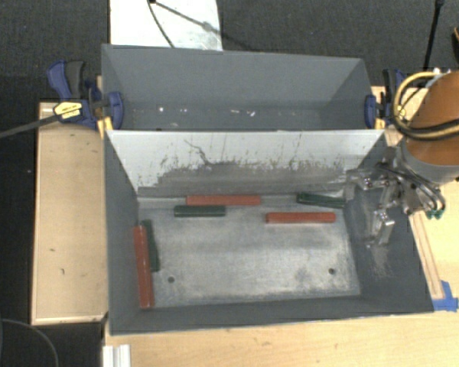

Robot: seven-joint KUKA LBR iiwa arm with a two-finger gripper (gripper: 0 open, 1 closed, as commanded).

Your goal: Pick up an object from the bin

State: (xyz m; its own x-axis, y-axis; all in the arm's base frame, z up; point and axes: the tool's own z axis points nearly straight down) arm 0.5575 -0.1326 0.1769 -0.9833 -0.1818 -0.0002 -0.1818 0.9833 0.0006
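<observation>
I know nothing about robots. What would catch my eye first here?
Red and dark green sticks lie scattered on the floor of the grey metal bin: a red stick right of the middle, a long red stick along the left wall. At the right, the gripper hangs over the bin's sloping right wall, nearest a dark green stick.

Rightmost green stick (pixel 318 199): end seemingly behind gripper (pixel 381 232); arm (pixel 444 121) cropped right.

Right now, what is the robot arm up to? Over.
End effector by the bin's right wall. Nearest: dark green stick at back right, red stick just left. Other sticks lie further left. Nothing blocking, it seems.
</observation>
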